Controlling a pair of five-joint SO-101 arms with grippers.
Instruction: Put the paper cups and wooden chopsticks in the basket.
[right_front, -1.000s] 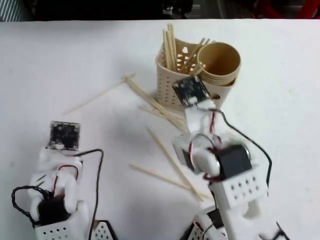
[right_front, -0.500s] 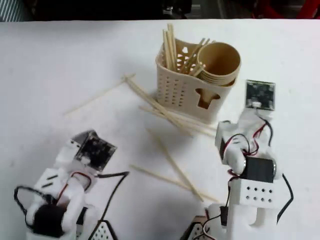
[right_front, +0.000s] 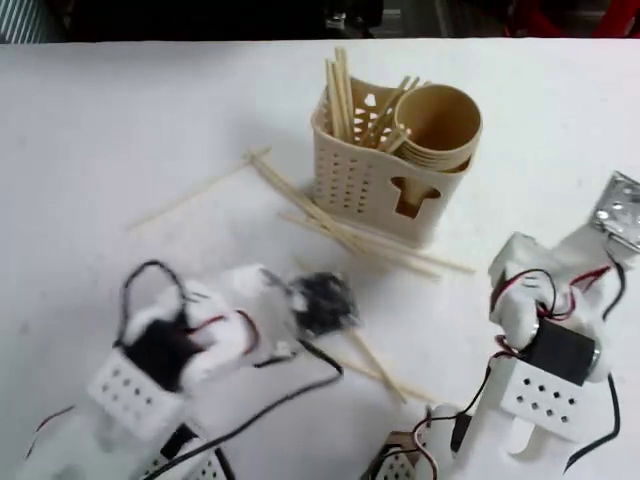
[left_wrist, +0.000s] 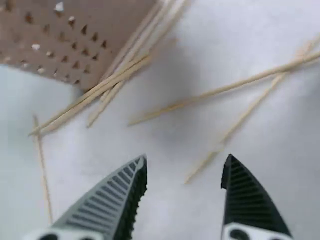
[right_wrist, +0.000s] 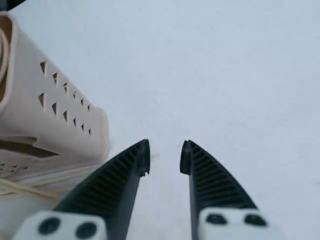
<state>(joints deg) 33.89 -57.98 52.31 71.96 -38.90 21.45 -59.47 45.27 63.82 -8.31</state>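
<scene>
Table (right_front: 90, 110) edge runs close behind basket (right_front: 360, 185), chopsticks (right_front: 335, 228) strewn in front

The basket (right_front: 365, 185) is sitting toward the back of the table (right_front: 120, 110), paper cups (right_front: 437, 125) nesting in its right side, chopsticks (right_front: 340, 95) standing in its left. Loose chopsticks (right_front: 330, 225) are lying in front and to its left. The left gripper (left_wrist: 186, 165) is hanging over those in front, and the right gripper (right_wrist: 165, 150) is hanging off to the basket's right.
</scene>
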